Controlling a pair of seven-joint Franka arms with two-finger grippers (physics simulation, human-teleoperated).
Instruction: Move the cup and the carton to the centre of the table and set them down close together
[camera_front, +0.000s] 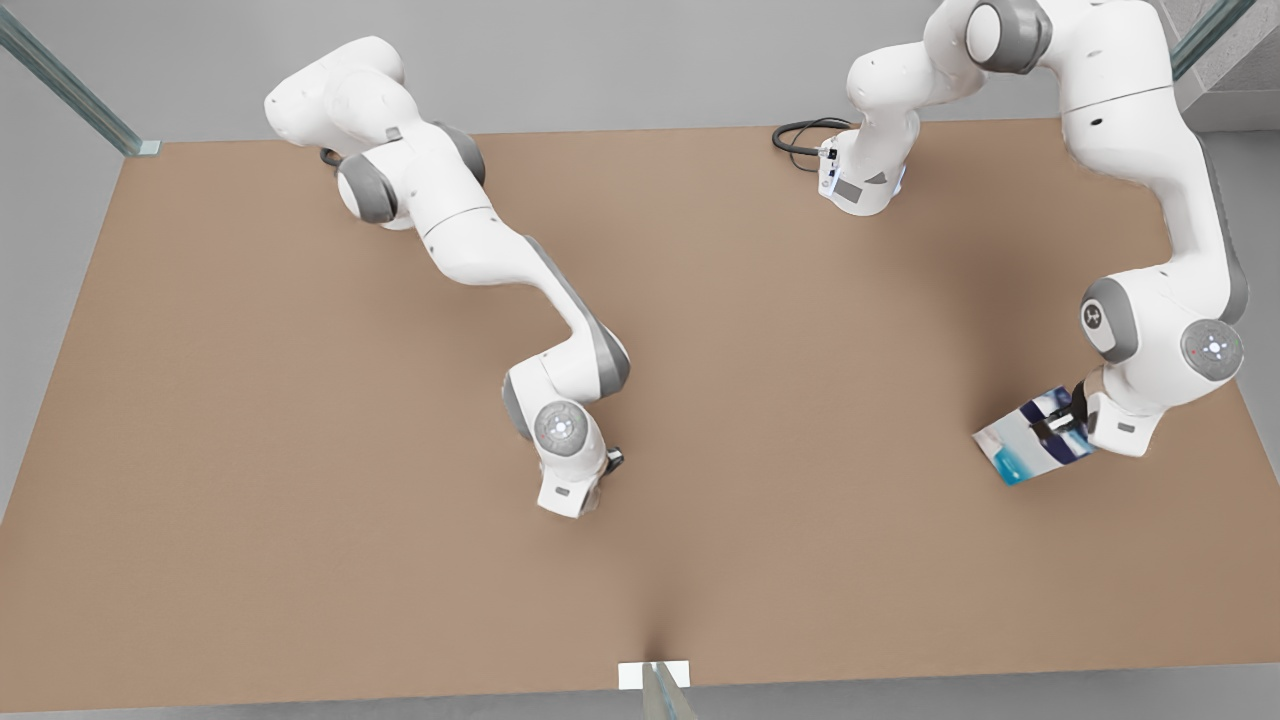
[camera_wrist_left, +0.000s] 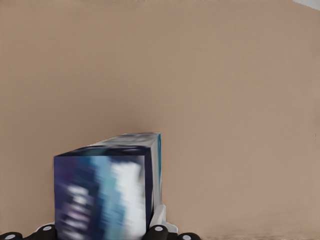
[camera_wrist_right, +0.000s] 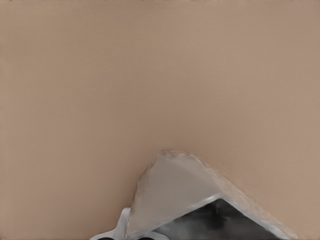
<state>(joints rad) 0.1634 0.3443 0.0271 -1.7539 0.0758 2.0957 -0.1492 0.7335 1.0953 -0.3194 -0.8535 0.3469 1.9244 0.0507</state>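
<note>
Two loads in transit. Left gripper pinches the carton at the front view's right edge; right gripper pinches the cup near centre of the table. Next, probably: carry carton centreward, set down beside cup.

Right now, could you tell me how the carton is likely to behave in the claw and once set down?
The carton looks stiff: its flat faces hold shape in the left claw. It hangs tilted, so it may tip on landing.
</note>
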